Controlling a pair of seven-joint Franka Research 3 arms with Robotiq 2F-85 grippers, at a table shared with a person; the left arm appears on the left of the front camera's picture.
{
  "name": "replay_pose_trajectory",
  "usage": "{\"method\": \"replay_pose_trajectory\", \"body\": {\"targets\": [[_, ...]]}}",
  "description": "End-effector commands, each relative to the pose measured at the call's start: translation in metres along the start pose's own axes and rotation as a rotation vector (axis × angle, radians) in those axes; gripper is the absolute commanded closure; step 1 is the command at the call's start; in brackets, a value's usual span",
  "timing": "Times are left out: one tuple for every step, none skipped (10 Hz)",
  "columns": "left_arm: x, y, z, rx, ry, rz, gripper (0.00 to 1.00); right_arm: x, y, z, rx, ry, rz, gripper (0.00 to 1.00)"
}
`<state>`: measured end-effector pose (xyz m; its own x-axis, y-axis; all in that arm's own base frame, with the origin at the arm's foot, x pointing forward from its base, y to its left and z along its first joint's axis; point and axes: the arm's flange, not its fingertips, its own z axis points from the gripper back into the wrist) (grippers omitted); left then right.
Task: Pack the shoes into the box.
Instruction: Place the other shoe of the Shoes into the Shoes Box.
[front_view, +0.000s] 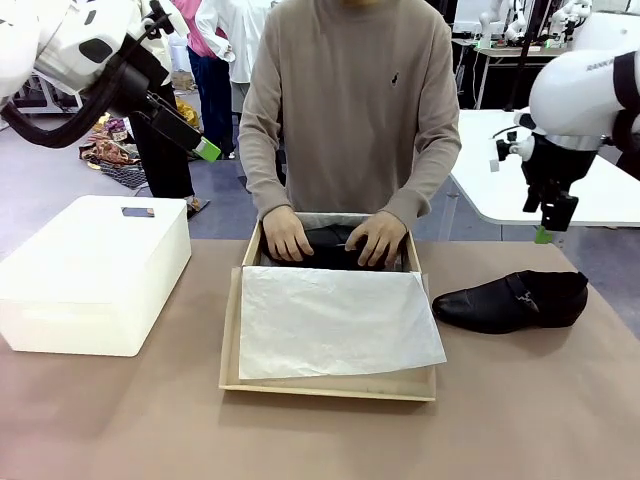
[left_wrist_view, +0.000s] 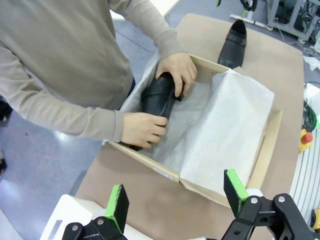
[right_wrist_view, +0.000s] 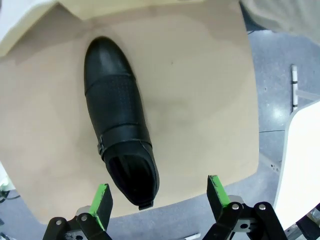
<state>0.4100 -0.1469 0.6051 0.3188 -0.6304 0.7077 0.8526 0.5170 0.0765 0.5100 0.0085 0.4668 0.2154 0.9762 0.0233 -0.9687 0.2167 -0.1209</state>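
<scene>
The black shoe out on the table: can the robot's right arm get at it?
Probably yes: the black shoe lies alone on bare table, and the right arm's open jaws hang above it, nothing between.

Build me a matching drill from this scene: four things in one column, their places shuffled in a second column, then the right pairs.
Things:
1. first shoe
2. second shoe
3. tissue paper
4. white bin

Places:
A. on the bare table, right of the box
B. inside the box, under the person's hands
C. on the table, left of the box
D. spread over the box's near part

Pairs: 1-B, 2-A, 3-D, 4-C
</scene>
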Motion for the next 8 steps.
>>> {"method": "replay_pose_trajectory", "body": {"targets": [[-0.001,0.002,0.001,-0.018,-0.021,-0.012,0.0,-0.02,0.007,-0.008,-0.023,-0.035,0.035,0.0],[-0.001,0.002,0.001,-0.018,-0.021,-0.012,0.0,-0.028,0.007,-0.012,-0.015,-0.028,0.028,0.0],[-0.001,0.002,0.001,-0.018,-0.021,-0.012,0.0,-0.032,0.007,-0.016,0.001,-0.032,0.022,0.0],[-0.001,0.002,0.001,-0.018,-0.021,-0.012,0.0,-0.033,0.005,-0.019,0.015,-0.03,0.022,0.0],[-0.001,0.002,0.001,-0.018,-0.021,-0.012,0.0,-0.032,0.004,-0.021,0.024,-0.025,0.025,0.0],[-0.001,0.002,0.001,-0.018,-0.021,-0.012,0.0,-0.03,0.004,-0.023,0.032,-0.017,0.022,0.0],[-0.001,0.002,0.001,-0.018,-0.021,-0.012,0.0,-0.024,0.006,-0.025,0.051,-0.013,0.011,0.0],[-0.001,0.002,0.001,-0.018,-0.021,-0.012,0.0,-0.029,0.004,-0.02,0.026,0.004,-0.001,0.0]]}}
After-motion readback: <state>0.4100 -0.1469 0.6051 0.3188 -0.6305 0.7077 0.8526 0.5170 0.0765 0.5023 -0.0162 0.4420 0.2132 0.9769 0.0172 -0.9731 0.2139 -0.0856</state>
